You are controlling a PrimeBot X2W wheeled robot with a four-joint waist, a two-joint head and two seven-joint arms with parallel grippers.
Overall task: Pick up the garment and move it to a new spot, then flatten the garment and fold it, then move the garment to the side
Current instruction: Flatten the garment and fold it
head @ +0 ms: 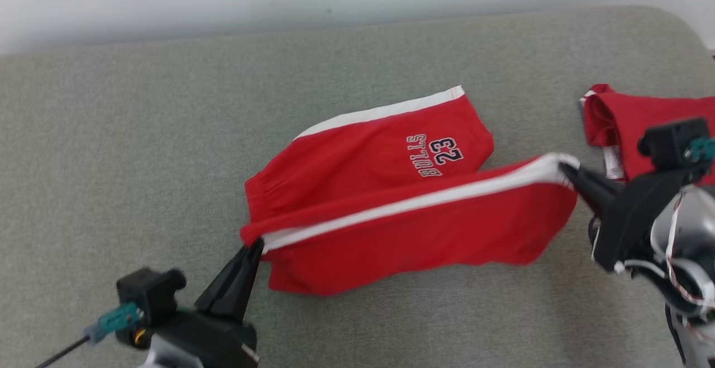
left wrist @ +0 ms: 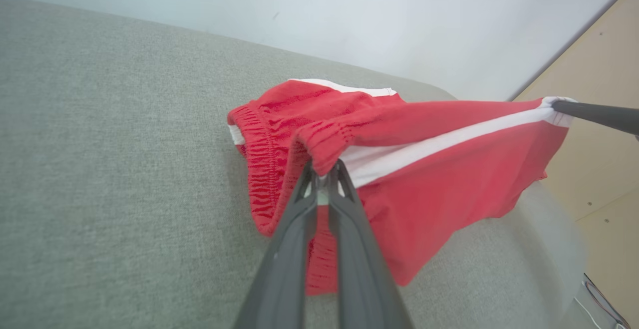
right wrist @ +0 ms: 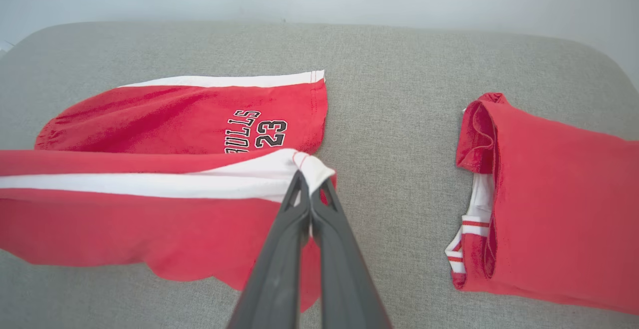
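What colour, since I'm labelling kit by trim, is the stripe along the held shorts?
White: the stripe runs along the red shorts, clearest in the right wrist view.

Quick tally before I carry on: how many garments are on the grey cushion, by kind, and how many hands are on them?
Red shorts: 1, pinched at both ends
Folded red garment: 1, lying apart at the right
Hands: 2, left hand and right hand, both shut on the shorts
Total: 2 garments

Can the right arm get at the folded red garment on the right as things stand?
Probably not yet: the right gripper is shut on the hem of the shorts. The folded garment lies nearby, with nothing between them.
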